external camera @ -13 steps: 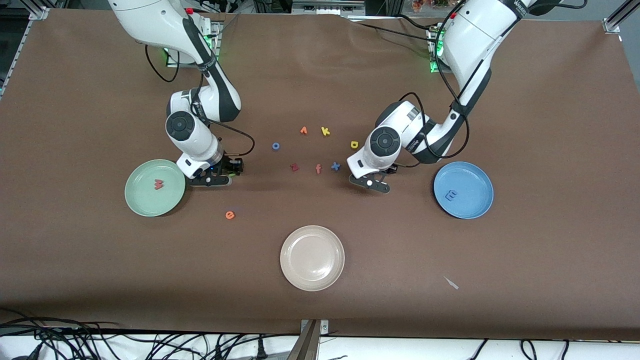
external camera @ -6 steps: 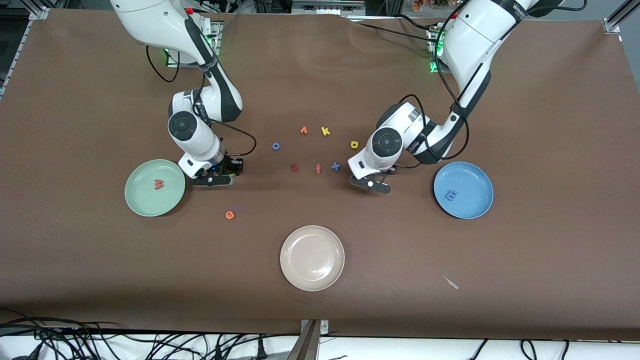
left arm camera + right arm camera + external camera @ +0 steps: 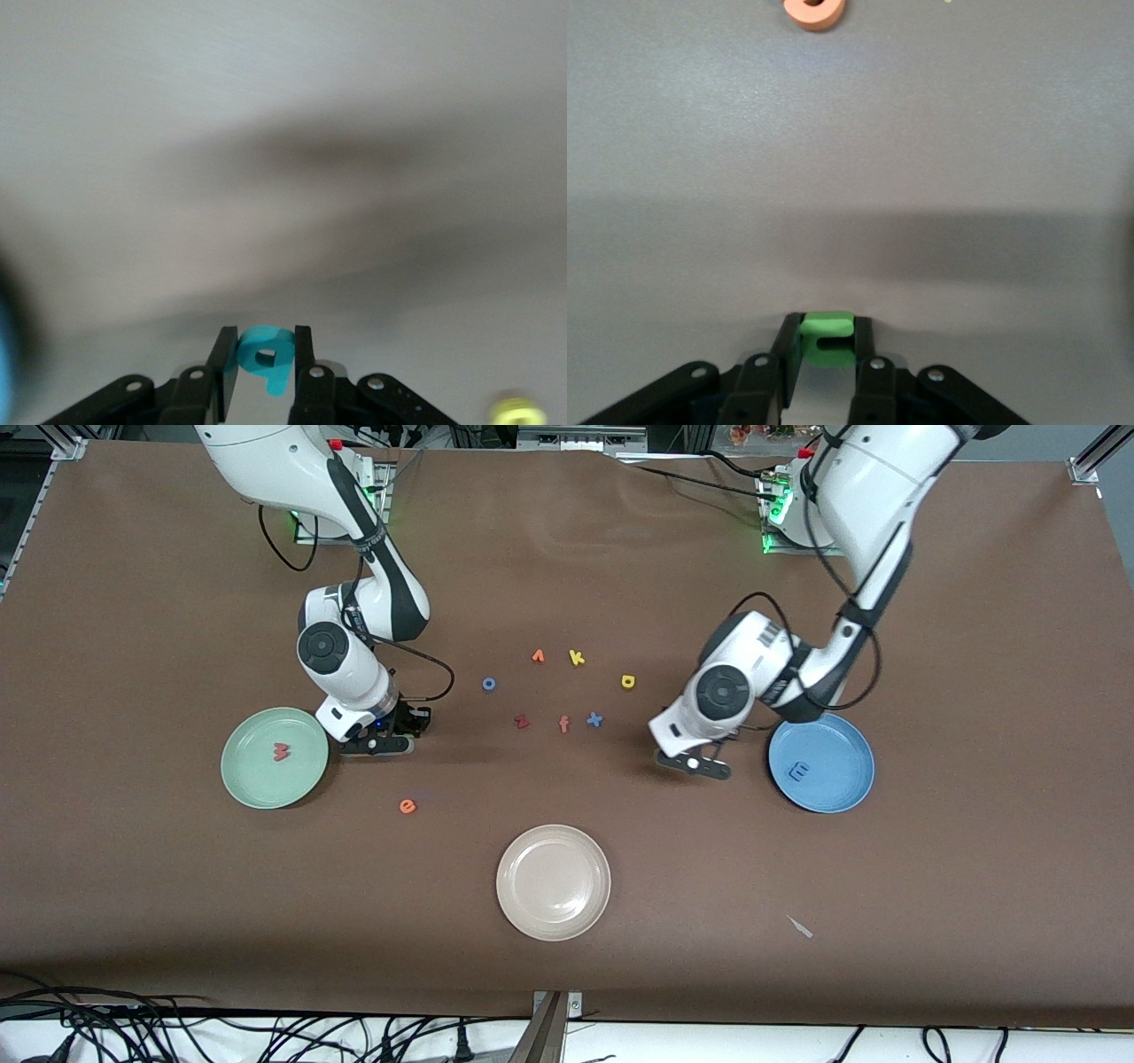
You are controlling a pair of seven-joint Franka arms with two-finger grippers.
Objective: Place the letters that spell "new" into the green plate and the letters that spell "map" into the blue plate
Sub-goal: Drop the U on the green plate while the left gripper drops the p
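Both arms have a letter pinched and the step in hand is the carry to the plates, so the thing to get right is a lift clear of the table before any sideways travel, then a release low over the middle of each plate so the light foam does not bounce off the shallow rim. The left gripper [image 3: 700,766], right of centre in the front view, is closed on the teal p [image 3: 264,354], which sits squarely between its fingers in the left wrist view; it is over bare table just beside the blue plate [image 3: 849,735], which already holds the blue m [image 3: 800,771], so the judged path is short and should end beside the m, not on it. The right gripper [image 3: 376,746], left of centre in the front view, is closed on the green n [image 3: 827,338], down close to the table just beside the green plate [image 3: 252,779], where the w [image 3: 281,751] already lies. The orange e [image 3: 407,806] waits on the table lower in the frame, nearer the camera than the right gripper, and the yellow a [image 3: 627,681] lies among the loose letters at the frame's centre, beside the k [image 3: 577,657], x [image 3: 594,719], f [image 3: 563,724] and z [image 3: 522,722], which should stay untouched. The beige plate [image 3: 523,912], at lower centre, is empty.
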